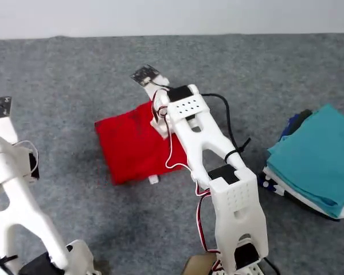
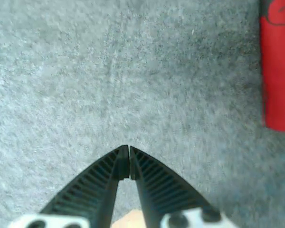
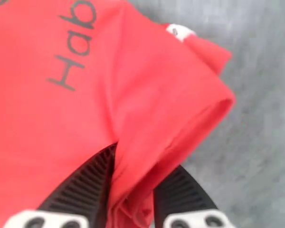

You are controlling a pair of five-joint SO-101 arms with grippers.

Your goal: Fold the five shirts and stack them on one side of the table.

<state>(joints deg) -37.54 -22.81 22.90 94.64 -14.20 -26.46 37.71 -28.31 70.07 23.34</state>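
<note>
Red shirt (image 1: 132,146), folded to a compact block near the middle of the grey table (image 1: 275,74), one edge fold pinched by the right gripper (image 3: 138,161) — the step in hand appears to be the last tuck. The next move would call for letting go of it where it lies, without spilling the folds. The left gripper (image 2: 129,151), pressed together on nothing, hangs over bare table beside the shirt's left edge — out of the way.
</note>
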